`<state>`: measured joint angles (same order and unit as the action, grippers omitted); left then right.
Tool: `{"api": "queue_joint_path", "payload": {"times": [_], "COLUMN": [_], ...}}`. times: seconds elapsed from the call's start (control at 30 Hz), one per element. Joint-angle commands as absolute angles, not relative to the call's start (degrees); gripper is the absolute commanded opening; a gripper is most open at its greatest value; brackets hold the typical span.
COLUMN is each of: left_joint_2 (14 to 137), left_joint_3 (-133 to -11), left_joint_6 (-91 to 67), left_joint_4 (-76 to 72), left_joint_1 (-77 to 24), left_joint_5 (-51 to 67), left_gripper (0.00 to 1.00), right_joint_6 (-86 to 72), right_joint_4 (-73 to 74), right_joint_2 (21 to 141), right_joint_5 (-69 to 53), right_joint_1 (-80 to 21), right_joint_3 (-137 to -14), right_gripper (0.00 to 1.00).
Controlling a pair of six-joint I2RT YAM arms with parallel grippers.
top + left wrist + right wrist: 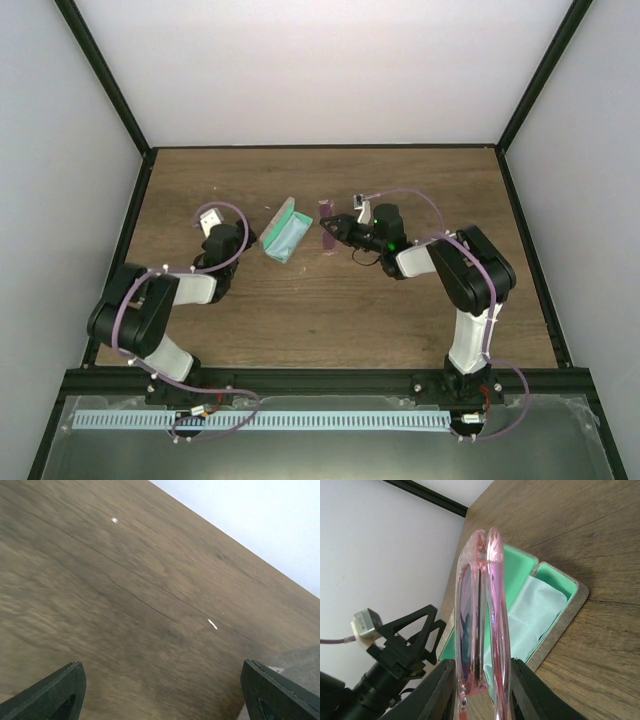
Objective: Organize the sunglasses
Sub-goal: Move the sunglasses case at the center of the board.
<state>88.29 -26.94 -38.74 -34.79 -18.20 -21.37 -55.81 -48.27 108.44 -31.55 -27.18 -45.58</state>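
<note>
Wooden table point(330, 310) inside a white-walled enclosure, seen from above and from both wrists. The right gripper point(338, 228) is clamped on the folded sunglasses point(327, 238), which hang clear of the wood just beside the open case point(285, 212). The case has a green lining, and the light blue cloth point(285, 240) lies in one half of it.

In the right wrist view the sunglasses point(482, 630) stand on edge, pinched at their lower part, with the case rim point(572, 600) and the cloth point(535, 610) directly behind them.

Step in hand, as judged: holding the pair still while the left gripper moves beside the case. Bring the frame over the open compartment, turn the wrist so the lenses lie along the case's length, and lower until the frame rests on the lining before you part the fingers. The plastic arms look thick and smooth, so a drop from height may bounce them out.

The right arm reaches forward and inward, forearm low, wrist pointed left at the case. The left arm is folded at the elbow. The left gripper point(243, 240) moves close to the case's left side with its fingers point(50, 695) spread wide and nothing between them, so it can steady the case.
</note>
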Motion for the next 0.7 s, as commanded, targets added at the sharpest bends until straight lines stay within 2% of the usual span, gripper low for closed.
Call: {"api": "queue_joint_path", "payload": {"times": [0.0, 0.2, 0.67], "left_joint_2": [94.5, 101.2, 99.3], "left_joint_3": [-29.7, -31.0, -29.2], "left_joint_6": [-38.8, -39.7, -41.8], "left_joint_4": [-42.4, -46.3, -46.6], "left_joint_1": [-18.0, -18.1, -21.3], "left_joint_5": [-13.6, -9.8, -7.8], "left_gripper": [0.87, 0.86, 0.84], "right_joint_6": [-55.6, -55.6, -55.0], "right_joint_4": [-49.3, -49.5, -47.5], "right_joint_2": [107.8, 107.8, 108.7], "right_joint_5": [-32.6, -33.0, -31.9], "right_joint_1": [-27.5, -27.5, -27.4], "right_joint_3": [-46.9, -46.0, -48.3], "right_gripper": [0.29, 0.29, 0.3]}}
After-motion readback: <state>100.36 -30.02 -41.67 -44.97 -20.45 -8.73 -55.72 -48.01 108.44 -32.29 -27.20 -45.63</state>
